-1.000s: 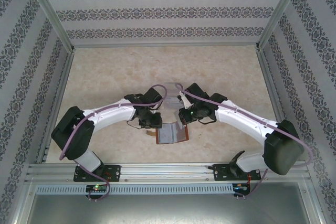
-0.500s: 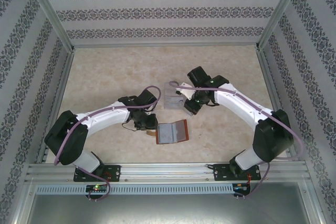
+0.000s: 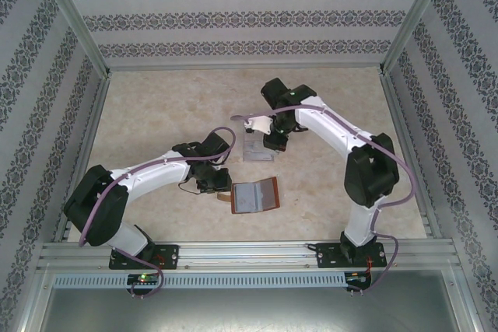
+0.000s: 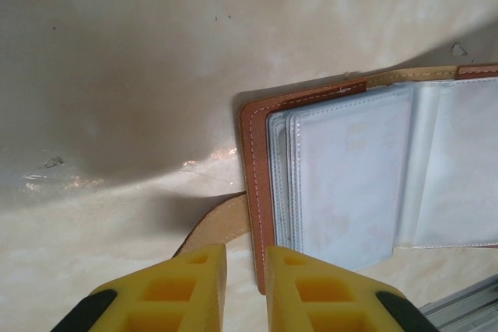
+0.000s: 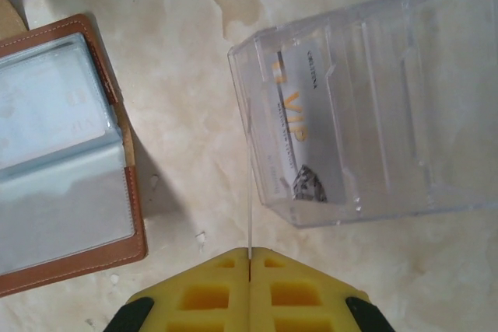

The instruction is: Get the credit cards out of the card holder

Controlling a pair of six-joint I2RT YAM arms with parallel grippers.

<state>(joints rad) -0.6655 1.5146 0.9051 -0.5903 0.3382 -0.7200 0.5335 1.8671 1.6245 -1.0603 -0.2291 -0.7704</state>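
Partway: one credit card (image 5: 299,145) in tray (image 5: 420,60). Right fingers (image 5: 257,270) clamped on another, edge-on. Left fingers (image 4: 274,266) nearly together at card holder (image 4: 255,161) tab; cannot tell if gripping.

The table (image 3: 156,114) is a pale beige marbled top, kinda glossy. Two things are sitting right on it. There's the brown card holder (image 3: 255,196), lying flat and open with its clear sleeves facing up. Then there's a clear plastic tray (image 3: 259,149) a bit farther back, near the holder but not touching it.
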